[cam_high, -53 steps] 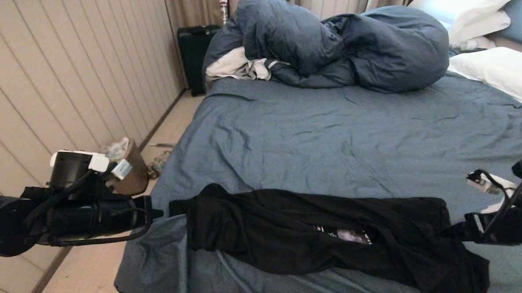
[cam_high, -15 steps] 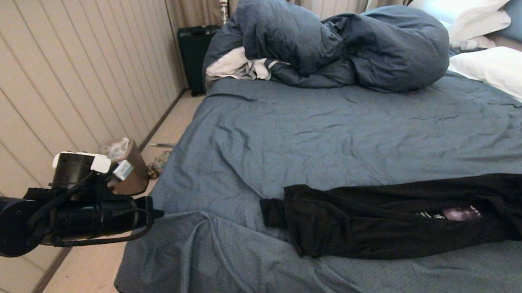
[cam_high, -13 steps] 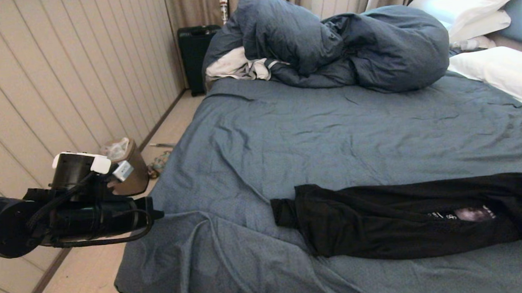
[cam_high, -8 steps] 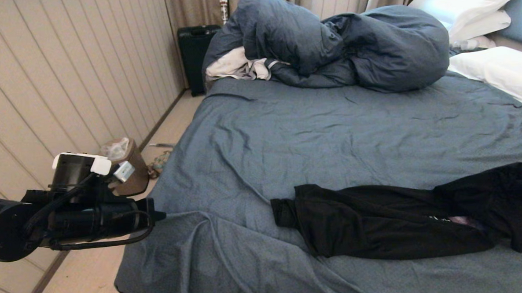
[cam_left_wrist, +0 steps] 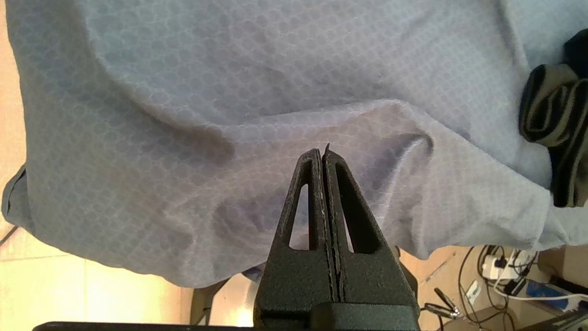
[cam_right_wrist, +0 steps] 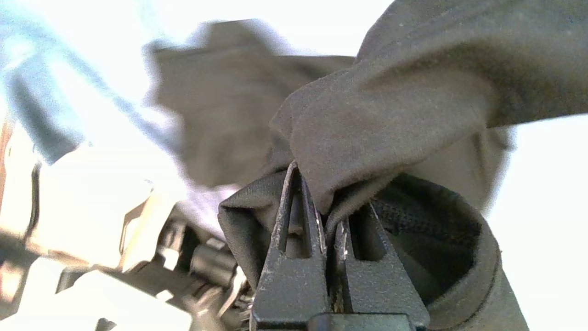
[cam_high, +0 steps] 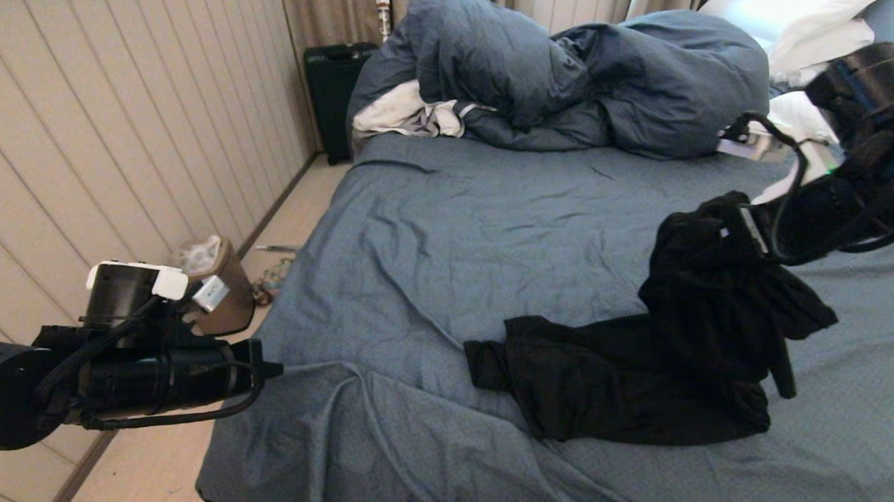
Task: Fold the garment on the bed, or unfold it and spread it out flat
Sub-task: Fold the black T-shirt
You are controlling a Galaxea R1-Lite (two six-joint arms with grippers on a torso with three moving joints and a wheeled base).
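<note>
- Your right gripper (cam_high: 729,223) is clamping a bunched fold of the garment (cam_high: 648,363) and holding that end up above the bed (cam_high: 491,226), on the right side of the head view.
- In the right wrist view you are seeing the black fabric (cam_right_wrist: 390,119) pinched between the two dark fingers (cam_right_wrist: 294,239), with the cloth draping over and around them.
- The lifted part of the garment is hanging down in loose folds from the gripper, while the other end is lying flat on the slate-blue sheet, pointing toward the left edge of the bed.
- No print or lettering is showing on the shirt in these views.
- Your left gripper (cam_high: 271,369) is sitting at the near left corner of the bed, its fingers (cam_left_wrist: 321,193) pressed together with nothing between them, hovering just over a raised wrinkle in the sheet.
- It is well apart from the garment; in the left wrist view only a dark rolled edge (cam_left_wrist: 551,119) of it is showing at the side.
- A bulky dark-blue duvet (cam_high: 575,72) is lying heaped at the far end of the bed, with white pillows (cam_high: 806,9) to its right.
</note>
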